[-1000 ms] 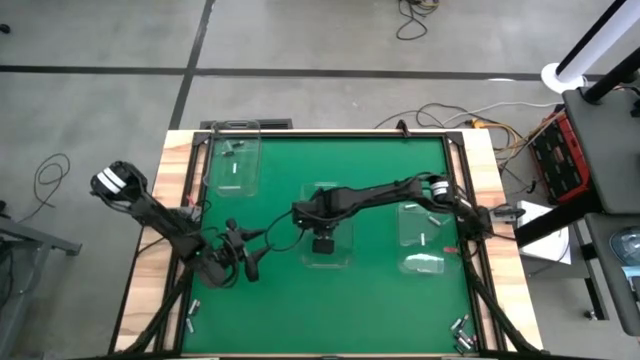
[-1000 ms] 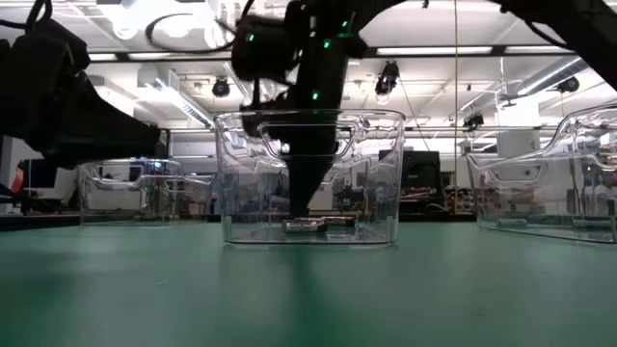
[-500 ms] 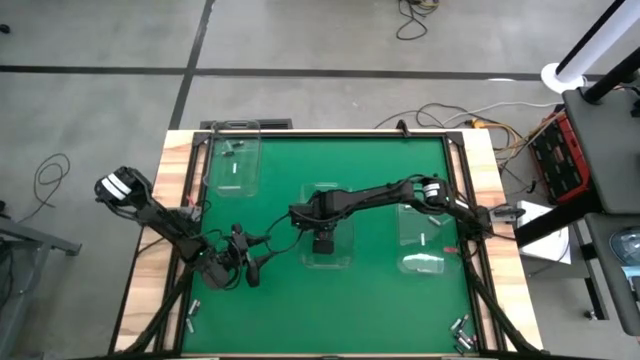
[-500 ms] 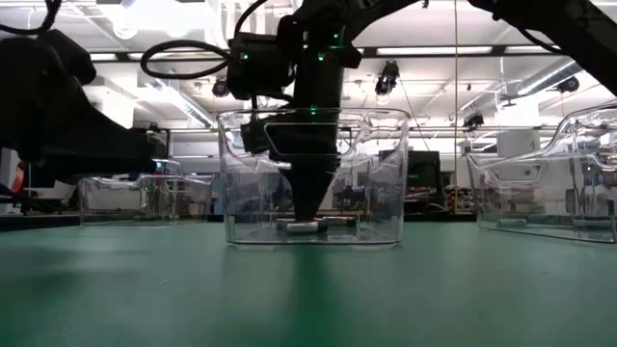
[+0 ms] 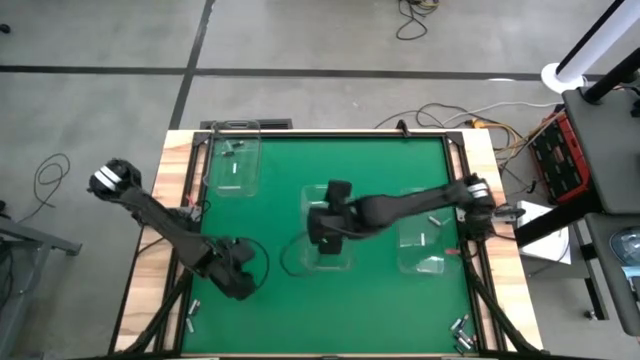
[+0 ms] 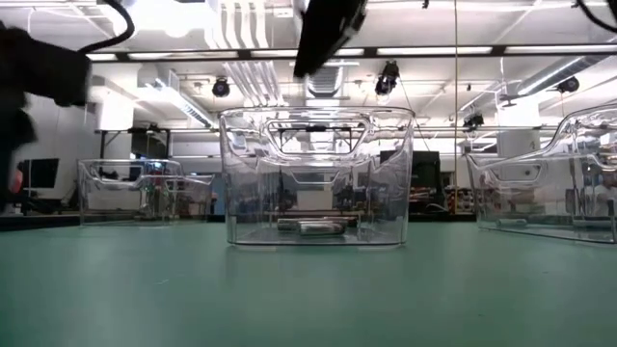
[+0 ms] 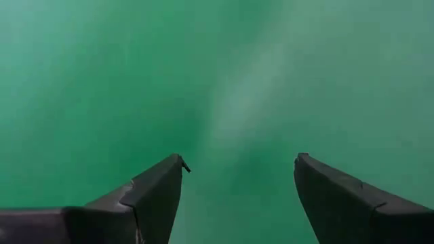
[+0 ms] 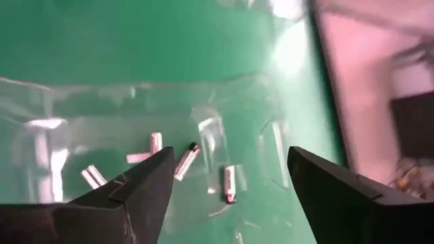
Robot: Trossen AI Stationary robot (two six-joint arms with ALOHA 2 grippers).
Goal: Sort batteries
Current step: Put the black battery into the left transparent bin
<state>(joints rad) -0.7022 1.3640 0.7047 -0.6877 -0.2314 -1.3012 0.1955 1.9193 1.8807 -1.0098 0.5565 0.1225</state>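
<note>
Right gripper (image 8: 227, 176): fingers spread, empty, above the middle bin (image 5: 328, 228).
Left gripper (image 7: 237, 183): fingers spread, empty, over the green mat (image 5: 280, 300) near the table's left edge.
Batteries (image 8: 184, 163): several lying in the middle bin.

batteries (image 8: 184, 163) in middle bin (image 5: 328, 262), bins left (image 5: 233, 160) and right (image 5: 424, 235)
</note>
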